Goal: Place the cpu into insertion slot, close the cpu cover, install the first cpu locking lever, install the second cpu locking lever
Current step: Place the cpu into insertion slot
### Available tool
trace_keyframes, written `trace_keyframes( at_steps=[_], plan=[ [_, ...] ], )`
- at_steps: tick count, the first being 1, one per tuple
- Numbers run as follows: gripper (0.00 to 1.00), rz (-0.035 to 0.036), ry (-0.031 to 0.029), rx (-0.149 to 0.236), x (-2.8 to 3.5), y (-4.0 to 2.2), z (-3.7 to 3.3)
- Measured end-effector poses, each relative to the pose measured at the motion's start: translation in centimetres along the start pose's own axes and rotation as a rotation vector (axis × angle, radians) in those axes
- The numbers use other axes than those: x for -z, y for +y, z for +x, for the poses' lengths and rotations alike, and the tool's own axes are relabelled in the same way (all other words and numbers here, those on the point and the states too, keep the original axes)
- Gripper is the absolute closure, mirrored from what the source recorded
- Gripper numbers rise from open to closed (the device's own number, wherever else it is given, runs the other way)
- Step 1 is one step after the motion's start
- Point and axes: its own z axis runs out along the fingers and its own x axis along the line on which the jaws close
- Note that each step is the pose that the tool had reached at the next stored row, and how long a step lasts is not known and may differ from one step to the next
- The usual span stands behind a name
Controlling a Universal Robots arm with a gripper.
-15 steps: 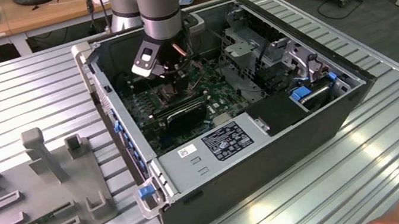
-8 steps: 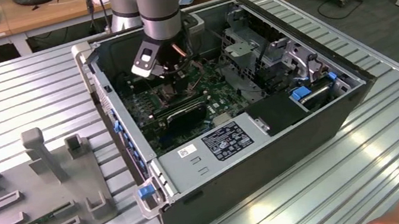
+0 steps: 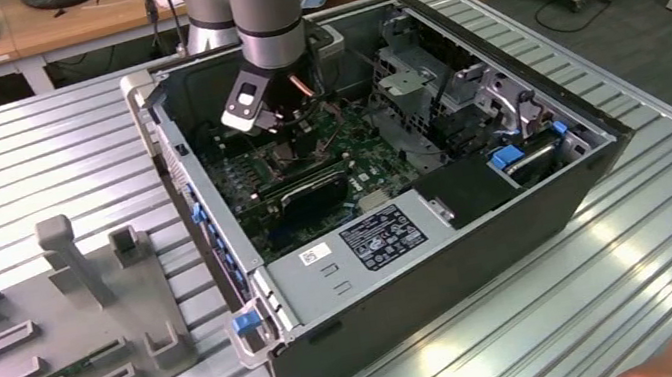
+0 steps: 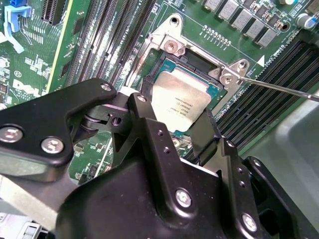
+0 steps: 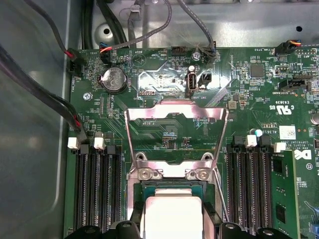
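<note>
Now face-up and flat in the insertion slot [image 4: 189, 62], the cpu [image 4: 179, 99]

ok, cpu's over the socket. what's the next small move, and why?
Probably ease the cpu straight down: the gripper grips two of its edges right over the insertion slot, the cpu cover stands open, and I can't tell it's seated.

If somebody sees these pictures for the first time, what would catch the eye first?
The robot arm reaching down into the open computer case on the slatted metal table stands out in the exterior view. In the second wrist view, the black gripper sits right at the pale cpu, at the insertion slot. In the first wrist view, the cpu cover stands swung open.
</note>
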Motion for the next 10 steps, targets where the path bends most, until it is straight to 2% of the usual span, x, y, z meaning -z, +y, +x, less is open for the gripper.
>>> trace_keyframes(
  at_steps=[10],
  plan=[
    [0.46, 0.0002, -0.0002, 0.0, -0.15, -0.02, -0.01]
  ],
)
